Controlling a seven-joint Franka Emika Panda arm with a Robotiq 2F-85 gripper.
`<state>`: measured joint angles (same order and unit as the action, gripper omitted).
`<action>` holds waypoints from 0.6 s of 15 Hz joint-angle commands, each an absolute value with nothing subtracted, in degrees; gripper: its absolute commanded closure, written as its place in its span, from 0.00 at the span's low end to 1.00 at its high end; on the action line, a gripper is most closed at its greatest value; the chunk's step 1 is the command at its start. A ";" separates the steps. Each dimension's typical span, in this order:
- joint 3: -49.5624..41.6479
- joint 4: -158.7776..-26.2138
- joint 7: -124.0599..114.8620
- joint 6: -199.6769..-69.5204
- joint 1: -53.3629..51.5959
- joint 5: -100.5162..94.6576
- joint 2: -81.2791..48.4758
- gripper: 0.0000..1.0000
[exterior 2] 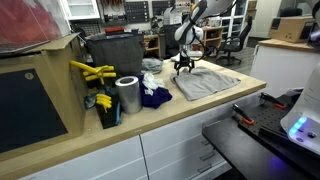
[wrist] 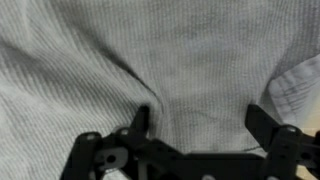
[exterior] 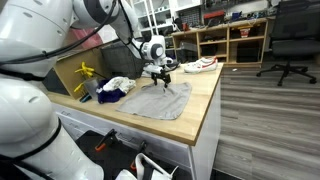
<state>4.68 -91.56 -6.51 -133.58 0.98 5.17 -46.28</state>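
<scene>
A workshop room: a wooden countertop [exterior: 205, 112] on white cabinets, open shelves [exterior: 235, 40] along the back wall and a black office chair [exterior: 290, 45] on the plank floor.

In an exterior view, a grey cloth [exterior: 160, 100] lies spread flat on the countertop, a little rumpled, reaching towards the front edge. The gripper [exterior: 162, 76] hangs over the far part of the cloth, pointing straight down, fingertips right at the fabric. From here I cannot tell whether they touch it. Just beside the grey cloth, towards the wall, sits a heap of white and blue cloth [exterior: 117, 88], and behind that something yellow [exterior: 86, 72].

In an exterior view from along the counter, the grey cloth [exterior 2: 208, 82] lies past the middle of the countertop [exterior 2: 150, 132], with the gripper [exterior 2: 184, 68] above the edge nearest the clutter. Its fingers look spread and nothing hangs from them. Nearer the camera stand a silver can [exterior 2: 127, 95] and a dark bin [exterior 2: 112, 52], with the blue cloth [exterior 2: 155, 97] between the can and the grey one.

In the wrist view, ribbed grey cloth [wrist: 150, 50] fills almost the whole picture. The gripper [wrist: 200, 118] comes in from the bottom with its jaws wide apart and holding nothing. The two dark fingers [wrist: 140, 118] stand well apart, flat fabric between them. A crease in the cloth runs down to one fingertip.
</scene>
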 commanded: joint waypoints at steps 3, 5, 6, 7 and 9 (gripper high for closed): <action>6.06 -95.51 -4.23 -132.74 0.65 8.42 -43.23 0.16; 5.73 -96.00 -4.07 -132.82 0.47 7.91 -42.82 0.34; 5.48 -96.24 -4.02 -132.97 0.44 7.64 -42.59 0.41; 5.29 -96.53 -3.90 -133.10 0.46 7.46 -42.36 0.51; 4.68 -97.11 -3.78 -133.34 0.44 6.98 -41.88 0.66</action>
